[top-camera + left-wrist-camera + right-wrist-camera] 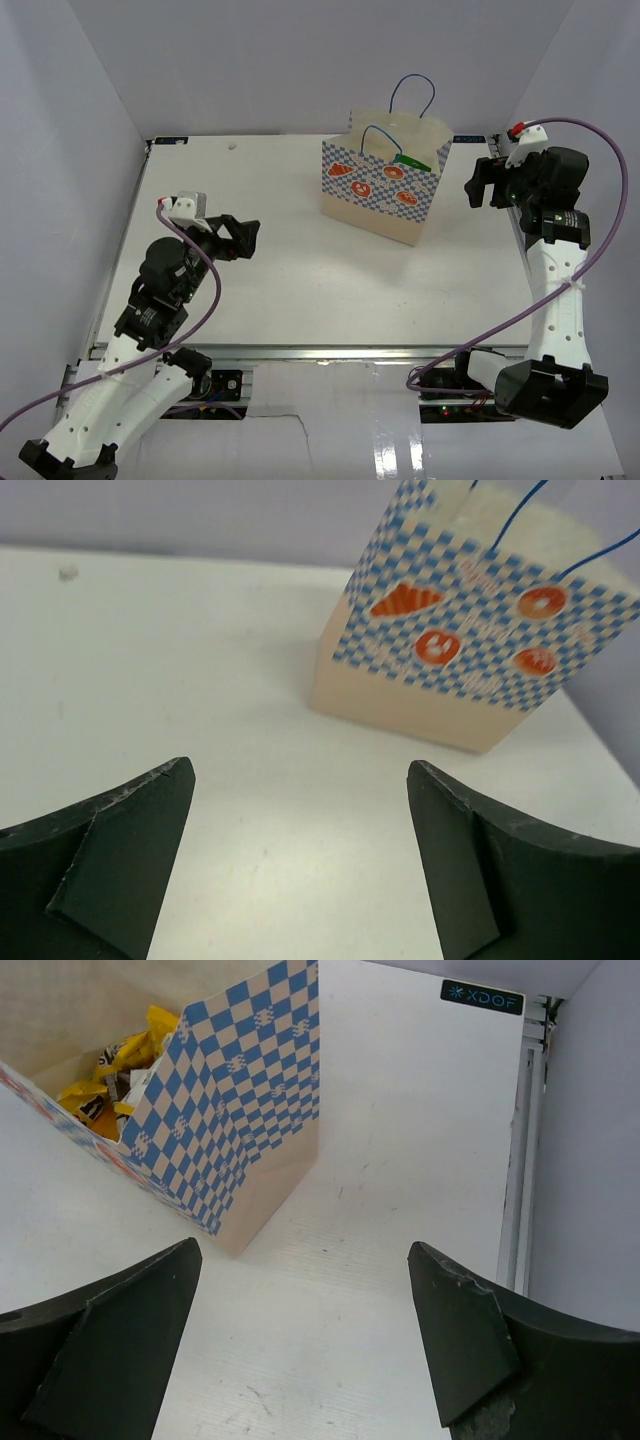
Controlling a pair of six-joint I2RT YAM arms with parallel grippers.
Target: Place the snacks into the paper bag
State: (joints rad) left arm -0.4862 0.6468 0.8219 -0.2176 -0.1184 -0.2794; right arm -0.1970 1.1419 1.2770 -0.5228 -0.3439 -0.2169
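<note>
White tabletop [300, 300] shows no loose packets, snacks [110, 1070] lie inside the paper bag [385, 190] at the back, my left gripper [248, 240] and right gripper [475, 186] gape empty, so I reckon we're done.

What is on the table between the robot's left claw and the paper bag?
Nothing. Between the left gripper and the paper bag only bare white table shows, both from the top camera and the left wrist camera.

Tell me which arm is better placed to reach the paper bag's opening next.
Right. The right hand hangs open just beside the paper bag, and its camera sees yellow packets inside. The left hand, also open, is farther off, facing the bag's front.
</note>
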